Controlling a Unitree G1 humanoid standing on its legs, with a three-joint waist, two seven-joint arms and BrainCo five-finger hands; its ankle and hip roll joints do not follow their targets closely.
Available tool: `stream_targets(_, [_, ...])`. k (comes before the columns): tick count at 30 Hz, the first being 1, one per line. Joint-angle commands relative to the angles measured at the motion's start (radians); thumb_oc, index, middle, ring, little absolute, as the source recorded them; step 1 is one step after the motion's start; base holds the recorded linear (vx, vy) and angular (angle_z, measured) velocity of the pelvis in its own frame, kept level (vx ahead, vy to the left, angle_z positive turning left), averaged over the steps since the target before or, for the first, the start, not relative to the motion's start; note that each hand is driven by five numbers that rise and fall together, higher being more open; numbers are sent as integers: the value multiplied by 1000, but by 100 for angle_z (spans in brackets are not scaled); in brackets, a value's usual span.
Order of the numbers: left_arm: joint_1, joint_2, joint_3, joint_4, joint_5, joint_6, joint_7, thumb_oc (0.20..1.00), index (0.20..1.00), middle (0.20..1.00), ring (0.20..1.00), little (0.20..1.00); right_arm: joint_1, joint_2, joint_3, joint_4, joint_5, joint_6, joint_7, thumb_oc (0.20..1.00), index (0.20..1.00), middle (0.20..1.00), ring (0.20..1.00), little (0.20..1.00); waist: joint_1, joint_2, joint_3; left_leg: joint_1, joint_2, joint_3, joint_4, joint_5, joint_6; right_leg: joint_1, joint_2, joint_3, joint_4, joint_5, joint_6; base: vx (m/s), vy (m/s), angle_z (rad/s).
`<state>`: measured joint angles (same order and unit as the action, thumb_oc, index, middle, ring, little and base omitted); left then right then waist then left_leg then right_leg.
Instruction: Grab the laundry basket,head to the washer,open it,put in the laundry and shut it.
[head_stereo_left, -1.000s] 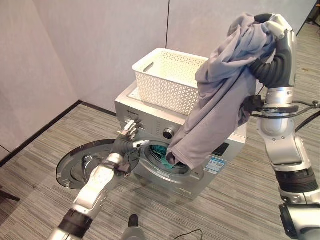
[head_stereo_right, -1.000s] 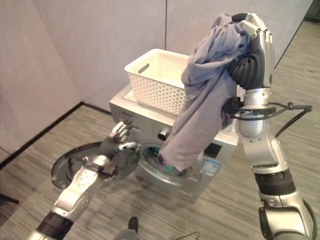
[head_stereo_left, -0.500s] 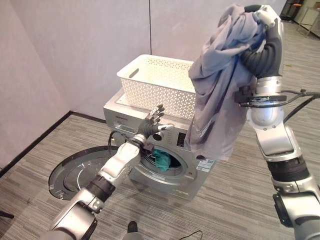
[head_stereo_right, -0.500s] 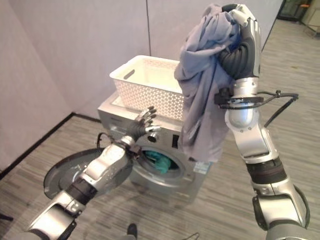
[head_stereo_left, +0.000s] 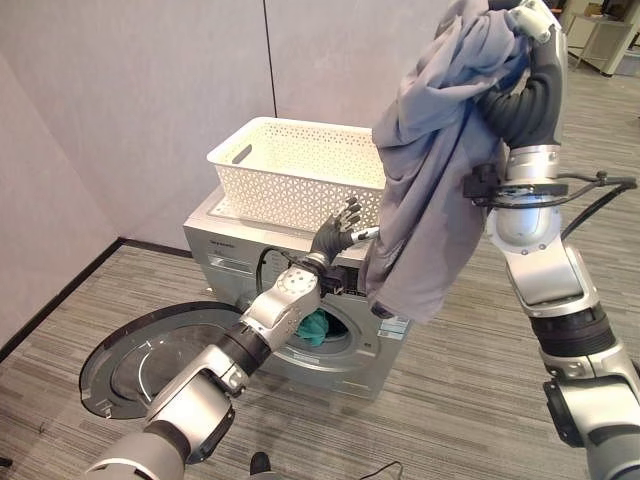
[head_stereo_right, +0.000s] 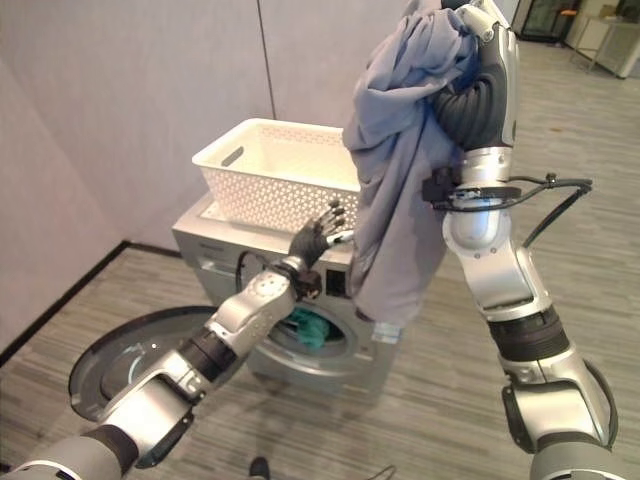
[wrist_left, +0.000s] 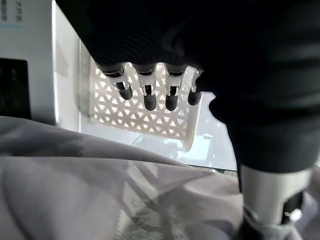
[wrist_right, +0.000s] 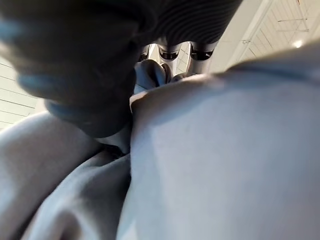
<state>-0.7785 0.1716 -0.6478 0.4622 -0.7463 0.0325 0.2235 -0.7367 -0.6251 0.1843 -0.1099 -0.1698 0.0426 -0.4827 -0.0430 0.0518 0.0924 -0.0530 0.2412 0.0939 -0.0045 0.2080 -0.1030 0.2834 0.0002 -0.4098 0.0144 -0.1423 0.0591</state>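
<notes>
Since a second ago the left hand has risen from the open round washer door to the hanging cloth, its fingers spread and straight just beside the fabric. The large grey cloth garment hangs from the raised right hand, whose fingers are curled into its bunched top, clamped on it; its lower hem dangles in front of the washer's top right corner, clear of the drum. Soft and limp, it will likely sag, swing and snag on the rim, so gathering the lower hem looks wise. The white perforated plastic laundry basket sits on top of the silver front-loading washer and looks empty. A teal cloth already lies in the drum mouth.
</notes>
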Motion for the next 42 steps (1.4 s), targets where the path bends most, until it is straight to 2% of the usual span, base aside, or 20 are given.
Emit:
stream_targets(1, [-129, -32, -22, 65, -30, -45, 13, 1000, 1000, 1000, 1000, 1000, -164, -10, 23, 41, 39, -30, -56, 200, 200, 200, 200, 200, 2, -20, -40, -107, 43, 37, -53, 121, -64, 5, 48, 81, -10, -113, -79, 0, 0, 0])
stream_targets(8, [-197, -81, -25, 125, -44, -52, 26, 1000, 1000, 1000, 1000, 1000, -266, -26, 57, 109, 74, -30, -75, 200, 200, 200, 200, 200, 4, -28, -46, -109, 48, 37, -55, 126, -70, 6, 52, 79, -16, -107, -81, 0, 0, 0])
stream_targets(10, [-249, -121, -38, 171, -44, -53, 31, 1000, 1000, 1000, 1000, 1000, -311, -11, 80, 135, 107, -36, -79, 200, 200, 200, 200, 200, 1, -30, -48, -105, 53, 40, -54, 127, -72, 8, 55, 85, -16, -109, -83, 0, 0, 0])
stream_targets(17, [-319, -176, -38, 243, -52, -54, 48, 1000, 1000, 1000, 1000, 1000, -316, 40, 82, 122, 172, -54, -91, 200, 200, 200, 200, 200, -12, -30, -52, -99, 61, 41, -40, 121, -77, 13, 58, 94, -11, -114, -88, 2, -2, -1])
stream_targets(26, [-378, -146, -26, 190, -23, -92, 74, 1000, 1000, 1000, 1000, 1000, -225, 81, 90, 62, 225, -81, -50, 200, 200, 200, 200, 200, -7, -32, -53, -91, 69, 43, -45, 123, -76, 13, 62, 93, -13, -113, -88, 3, -3, -3])
stream_targets(35, [-325, -157, -5, 104, -68, -129, 88, 1000, 1000, 1000, 1000, 1000, -182, 158, 109, 59, 286, -102, -41, 200, 200, 200, 200, 200, -4, -34, -50, -83, 69, 49, -57, 121, -76, 12, 62, 95, -23, -103, -86, 0, 0, 0])
stream_targets(42, [-293, -129, 24, 51, -63, -152, 103, 1000, 1000, 1000, 1000, 1000, -133, 203, 109, 45, 295, -109, -46, 200, 200, 200, 200, 200, -9, -32, -54, -76, 68, 60, -64, 118, -75, 12, 58, 101, -33, -95, -82, 0, 0, 0])
